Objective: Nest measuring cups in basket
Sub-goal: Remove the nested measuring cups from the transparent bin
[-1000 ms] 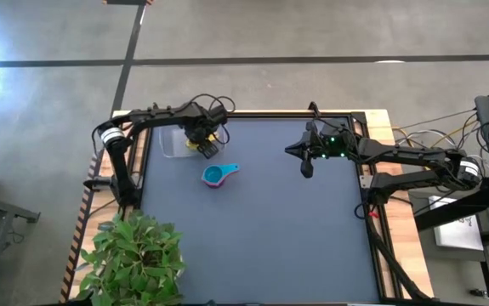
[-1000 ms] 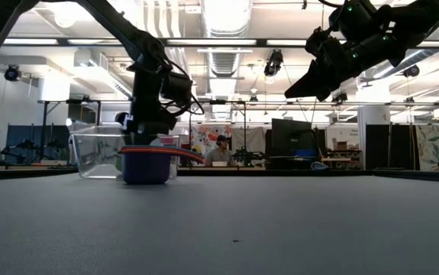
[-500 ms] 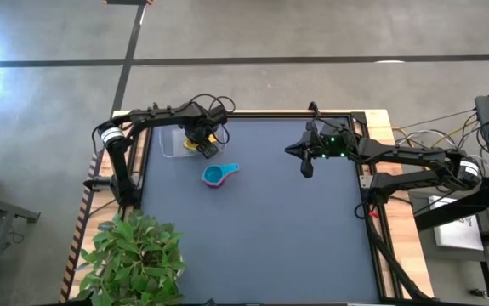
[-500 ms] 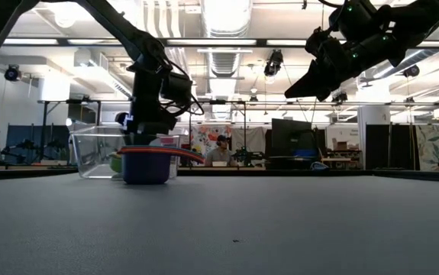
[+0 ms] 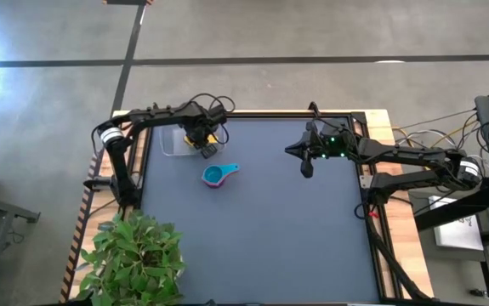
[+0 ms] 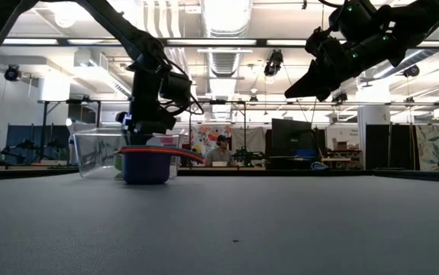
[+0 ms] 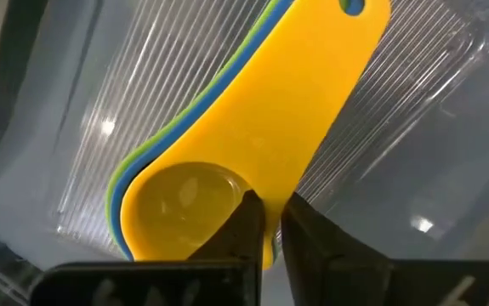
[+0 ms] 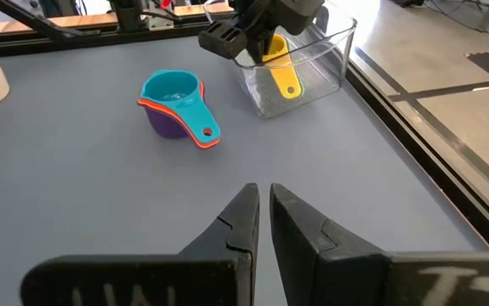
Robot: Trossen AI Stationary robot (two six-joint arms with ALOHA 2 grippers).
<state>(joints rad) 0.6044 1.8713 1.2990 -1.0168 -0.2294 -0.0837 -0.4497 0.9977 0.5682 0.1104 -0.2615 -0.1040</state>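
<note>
- Two groups of measuring cups show: a yellow cup (image 7: 253,161) lies on top of a green and a blue one inside the clear basket (image 8: 329,64) at the table's far left, and a second stack (image 5: 218,175) of teal, orange and purple sits on the dark table (image 5: 270,229) just outside it.
- Left gripper (image 7: 267,223) hangs over the basket with its fingers nearly together at the yellow cup's rim, where bowl meets handle; I cannot tell whether they pinch it or have just let go.
- Right gripper (image 8: 261,214) waits in the air over the table's right half, well apart from both stacks, its fingers almost touching with nothing between them.
- If the left fingers do grip the rim, lifting away could drag the yellow cup back out or tip it off the pair beneath.
- Yellow bowl may not be seated fully in the blue one; a skewed fit would leave the next cups riding high or sliding sideways.
- Outer stack is loose on a smooth top, so a grasp on one handle might lift only the upper cup and split the pile.
- Basket is light and clear, and a nudge from the wrist could shove it.
- Red-orange cup is visible between the teal and purple ones; the low view hides the basket's contents behind the outer stack.
</note>
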